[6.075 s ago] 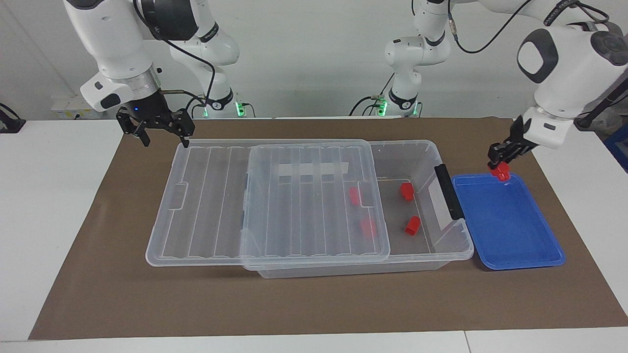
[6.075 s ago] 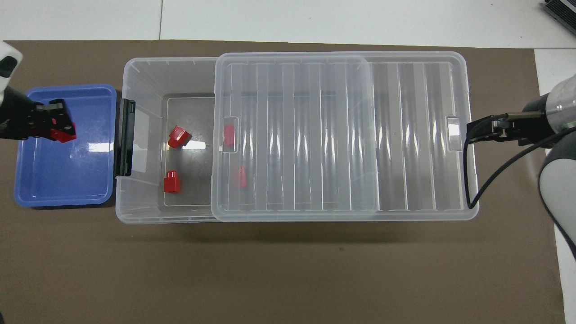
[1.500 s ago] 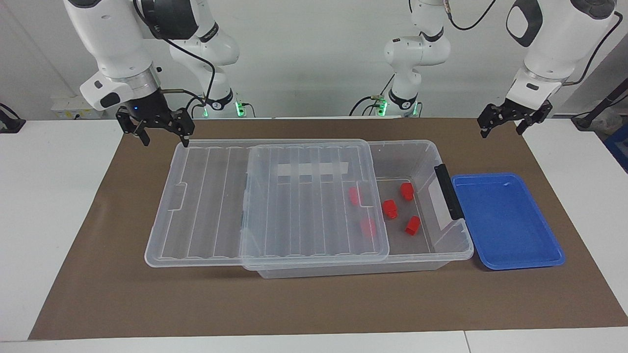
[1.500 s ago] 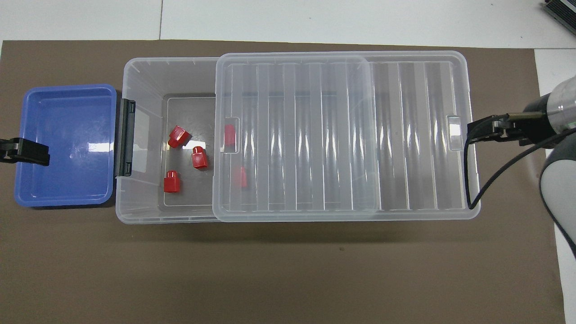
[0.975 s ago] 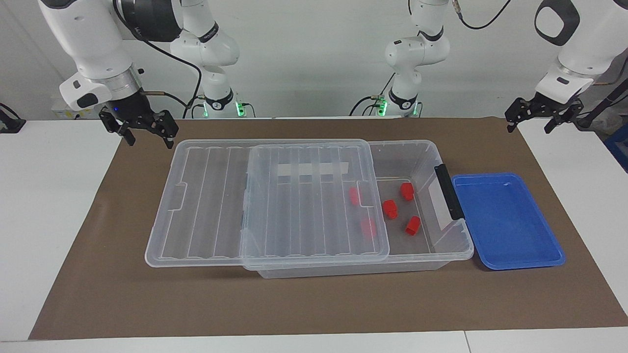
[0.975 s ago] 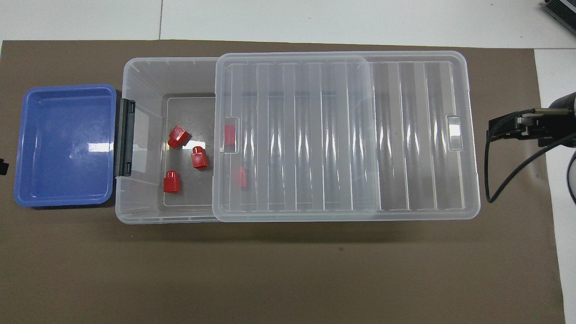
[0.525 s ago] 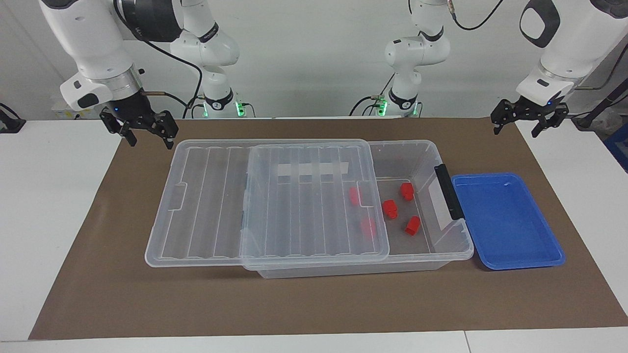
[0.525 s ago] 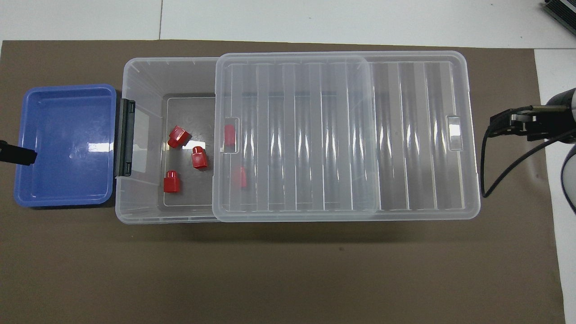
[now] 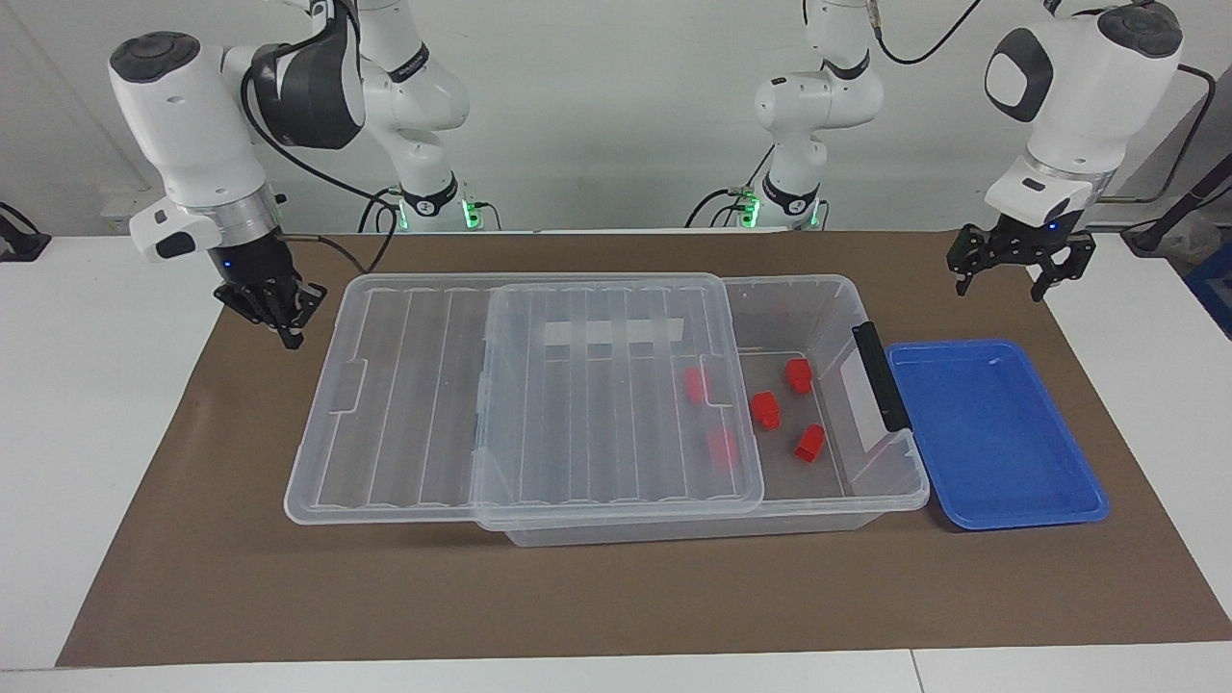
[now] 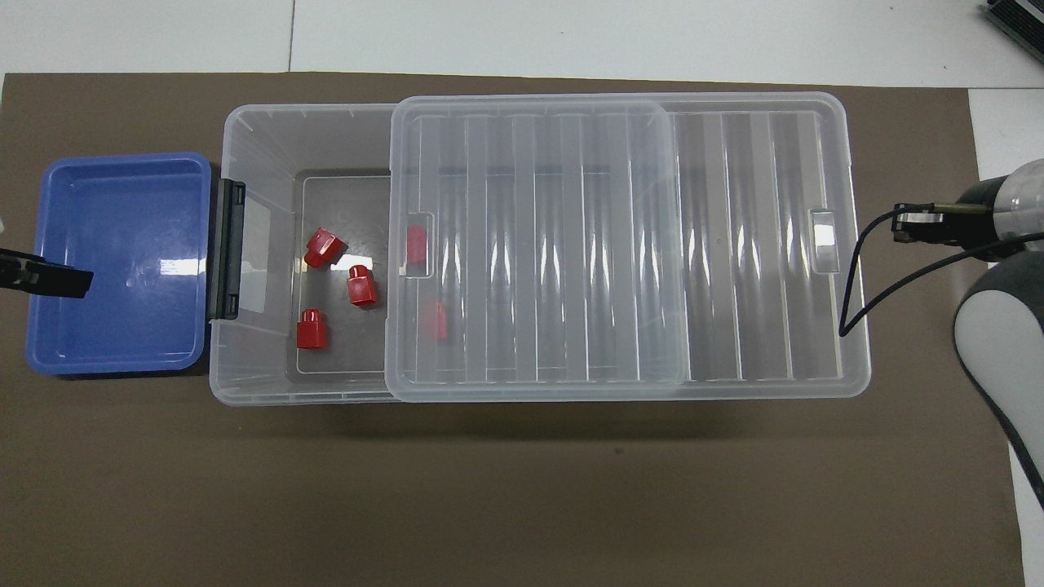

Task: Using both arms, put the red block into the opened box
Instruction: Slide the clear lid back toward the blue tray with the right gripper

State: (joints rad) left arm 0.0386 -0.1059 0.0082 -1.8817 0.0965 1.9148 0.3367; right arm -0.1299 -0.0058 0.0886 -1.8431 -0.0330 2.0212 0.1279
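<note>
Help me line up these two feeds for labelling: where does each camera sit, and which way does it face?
Facing view: high across the table, looking at both arms; left gripper open, right gripper shut beside the lid.
Overhead view: above the robots' end, looking steeply down; only the left gripper's tips show, but more of the right arm.
Shared: the box, red blocks and blue tray, turned half a turn.

Two white jointed arms, dark grey joint caps, black cables looping along links, silver wrist rings, small blue wrist lights, green lights at bases.

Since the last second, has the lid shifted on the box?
No. The lid covers the same part of the box, its edge beside the same red blocks.
</note>
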